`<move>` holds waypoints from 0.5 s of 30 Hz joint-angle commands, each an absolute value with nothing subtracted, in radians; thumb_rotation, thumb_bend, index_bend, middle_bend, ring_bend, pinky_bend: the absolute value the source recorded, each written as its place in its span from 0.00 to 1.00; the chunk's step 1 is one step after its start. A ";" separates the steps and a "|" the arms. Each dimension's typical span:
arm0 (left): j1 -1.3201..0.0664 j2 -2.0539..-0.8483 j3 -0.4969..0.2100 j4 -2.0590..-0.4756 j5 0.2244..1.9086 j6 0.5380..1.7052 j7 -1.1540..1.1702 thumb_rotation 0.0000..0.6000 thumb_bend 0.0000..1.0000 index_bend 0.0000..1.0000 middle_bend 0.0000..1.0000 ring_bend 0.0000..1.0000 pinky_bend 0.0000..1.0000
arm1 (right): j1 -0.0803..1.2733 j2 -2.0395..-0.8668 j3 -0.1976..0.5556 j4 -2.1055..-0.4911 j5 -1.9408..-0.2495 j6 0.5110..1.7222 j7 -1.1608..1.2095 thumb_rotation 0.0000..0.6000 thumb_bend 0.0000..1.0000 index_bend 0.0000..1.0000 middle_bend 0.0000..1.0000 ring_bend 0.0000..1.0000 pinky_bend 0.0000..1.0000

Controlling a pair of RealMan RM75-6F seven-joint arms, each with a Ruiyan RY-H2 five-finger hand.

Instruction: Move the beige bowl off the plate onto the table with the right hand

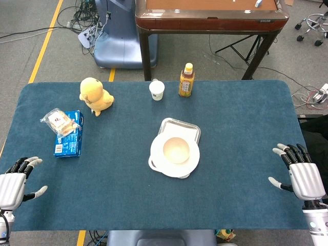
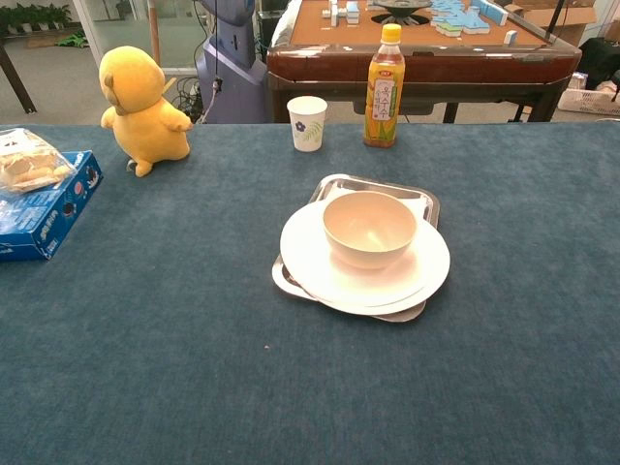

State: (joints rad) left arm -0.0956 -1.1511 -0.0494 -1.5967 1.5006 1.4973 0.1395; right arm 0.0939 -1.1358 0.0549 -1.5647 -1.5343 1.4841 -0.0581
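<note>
The beige bowl (image 1: 176,149) (image 2: 369,228) stands upright and empty on a white plate (image 1: 158,156) (image 2: 308,254), which lies on a metal tray (image 1: 179,126) (image 2: 339,183) in the middle of the blue table. My right hand (image 1: 302,175) hovers near the table's right front edge, fingers spread, holding nothing, well to the right of the bowl. At the left front edge, my left hand (image 1: 14,183) is likewise spread and empty. Neither hand shows in the chest view.
At the back stand a white paper cup (image 1: 157,90) (image 2: 307,123) and a tea bottle (image 1: 186,80) (image 2: 385,87). A yellow plush toy (image 1: 95,96) (image 2: 141,107) and a blue box (image 1: 68,134) (image 2: 44,206) with a snack packet (image 1: 58,121) (image 2: 27,160) on top lie at the left.
</note>
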 commanded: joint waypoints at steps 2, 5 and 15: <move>-0.097 -1.152 -0.050 -1.597 1.499 1.496 0.140 1.00 0.11 0.26 0.26 0.16 0.36 | 0.092 -1.135 0.051 -1.569 -1.534 1.481 -0.064 1.00 0.00 0.24 0.21 0.14 0.07; -0.098 -1.152 -0.050 -1.597 1.499 1.495 0.143 1.00 0.11 0.27 0.28 0.16 0.36 | 0.094 -1.133 0.048 -1.573 -1.533 1.473 -0.070 1.00 0.00 0.30 0.23 0.14 0.08; -0.096 -1.149 -0.048 -1.598 1.498 1.497 0.138 1.00 0.11 0.27 0.28 0.16 0.36 | 0.100 -1.133 0.041 -1.601 -1.570 1.482 -0.091 1.00 0.00 0.39 0.24 0.14 0.09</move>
